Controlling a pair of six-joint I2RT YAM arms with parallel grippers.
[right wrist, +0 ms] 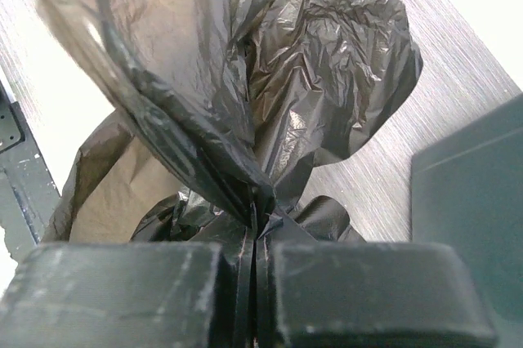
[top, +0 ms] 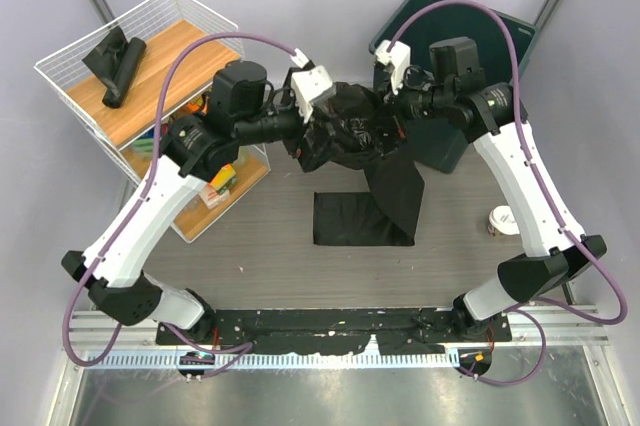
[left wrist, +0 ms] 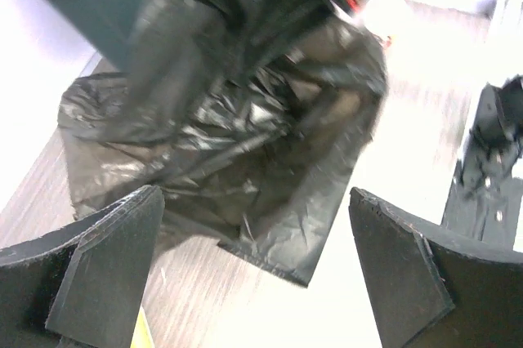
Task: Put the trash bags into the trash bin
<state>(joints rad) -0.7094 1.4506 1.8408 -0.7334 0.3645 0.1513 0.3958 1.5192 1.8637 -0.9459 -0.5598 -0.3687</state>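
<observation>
A large crinkled black trash bag [top: 345,131] hangs above the table between my two arms. My right gripper [right wrist: 255,283] is shut on a bunched fold of it [right wrist: 310,78], with the plastic pinched between the pads. My left gripper [left wrist: 257,274] stands open just left of the bag [left wrist: 245,144], and nothing lies between its fingers [left wrist: 106,266]. A flat folded black sheet [top: 345,218] lies on the table under the hanging bag. A black roll of trash bags [top: 118,64] rests on top of the shelf rack. The dark green trash bin [top: 480,36] stands at the back right, behind my right gripper [top: 388,116].
A white wire shelf rack [top: 150,76] with wooden shelves stands at the back left, with colourful snack packets [top: 215,186] on its lower shelf under my left arm. A paper cup [top: 503,220] sits on the table beside the right arm.
</observation>
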